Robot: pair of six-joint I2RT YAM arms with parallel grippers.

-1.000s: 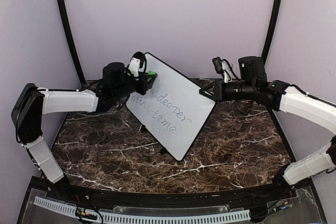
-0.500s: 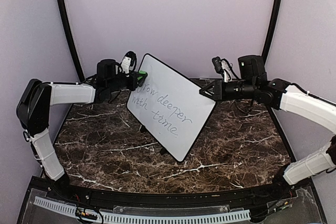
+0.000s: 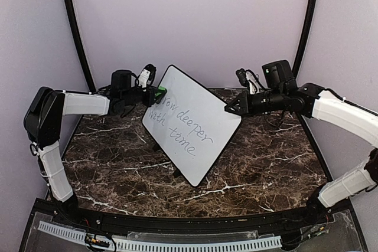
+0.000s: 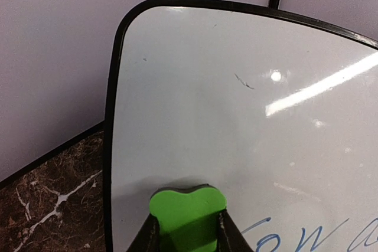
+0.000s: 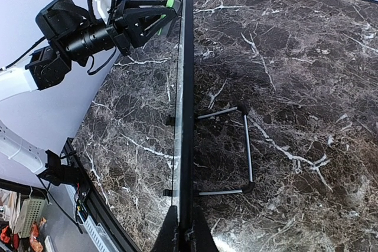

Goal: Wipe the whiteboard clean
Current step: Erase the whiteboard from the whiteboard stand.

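Between my two grippers, seen from above, the whiteboard [image 3: 192, 123] is standing tilted on the desk [image 3: 271, 157], and the right gripper [image 3: 229, 109] is grasping the edge nearest to it. A second ago the left gripper [image 3: 158, 92], clenched on the green eraser [image 3: 161, 91], was reaching further onto the board. It has been drawing back toward its own arm and is now sitting at the board's near upper edge, while the board has been turning slightly in the right gripper's hold. The writing [image 3: 180, 127] is still reading whole, so I am judging the wiping barely begun.

Looking through the left wrist camera, I am seeing the eraser [image 4: 186, 205] touching the board [image 4: 236, 104] just ahead of the left gripper [image 4: 188, 235]. The black frame is curving past just beside it on one side, with desk [image 4: 53, 205] beyond. On the other side the letters [image 4: 295, 237] are starting, with wide board to sweep across.

Looking through the right wrist camera, I am seeing the board edge-on [image 5: 187, 87], running straight out from the right gripper [image 5: 184, 234], which is clamping the frame. A wire stand [image 5: 245, 146] is propping the back, and bare desk [image 5: 307, 75] is lying beyond it.
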